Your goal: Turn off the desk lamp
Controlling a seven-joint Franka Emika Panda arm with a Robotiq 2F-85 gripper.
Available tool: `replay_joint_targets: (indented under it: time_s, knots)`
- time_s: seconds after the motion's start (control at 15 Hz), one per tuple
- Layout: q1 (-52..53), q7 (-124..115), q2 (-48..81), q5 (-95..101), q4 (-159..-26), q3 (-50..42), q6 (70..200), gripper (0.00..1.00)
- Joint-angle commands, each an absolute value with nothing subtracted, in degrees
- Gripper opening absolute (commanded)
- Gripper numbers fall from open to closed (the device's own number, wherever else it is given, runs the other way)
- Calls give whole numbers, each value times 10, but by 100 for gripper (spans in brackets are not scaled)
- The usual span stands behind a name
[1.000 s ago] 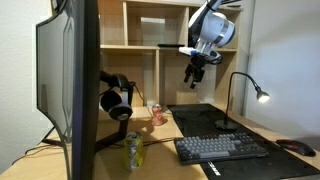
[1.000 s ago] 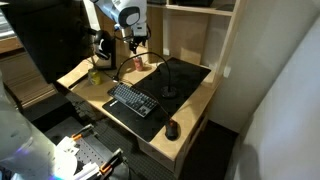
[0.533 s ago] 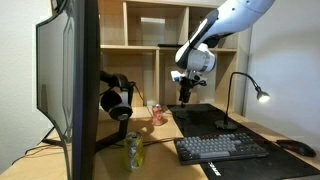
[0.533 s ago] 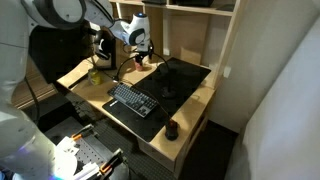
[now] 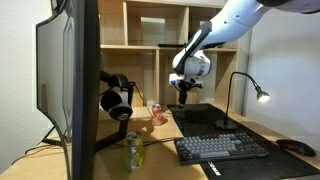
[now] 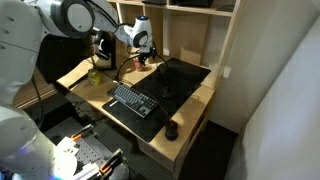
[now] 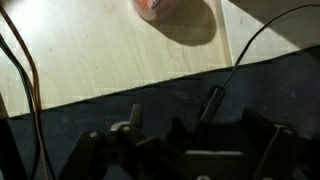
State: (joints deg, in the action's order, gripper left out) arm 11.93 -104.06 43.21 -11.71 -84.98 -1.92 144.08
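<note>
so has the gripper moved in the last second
Yes. The gripper has come lower and drifted further from the lamp, toward the headphones.

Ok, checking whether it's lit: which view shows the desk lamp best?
An exterior view: the desk lamp stands in profile against the wall, head glowing white. In an exterior view the desk lamp is barely a dark shape on the black mat. Wrist view: not identifiable.
</note>
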Motion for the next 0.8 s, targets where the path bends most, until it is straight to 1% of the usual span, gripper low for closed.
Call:
replay_joint_targets:
  time_s: [0.0,0.4,0.6,0.67,0.73]
  knots:
    - [130,-1077,453,-106,-835,-35,1458,100]
    - [158,-1172,517,-83,-799,-78,1558,100]
    - [173,-1207,552,-65,-773,-98,1559,100]
    - [157,-1185,523,-71,-805,-78,1554,100]
    - [159,-1189,531,-70,-800,-80,1554,100]
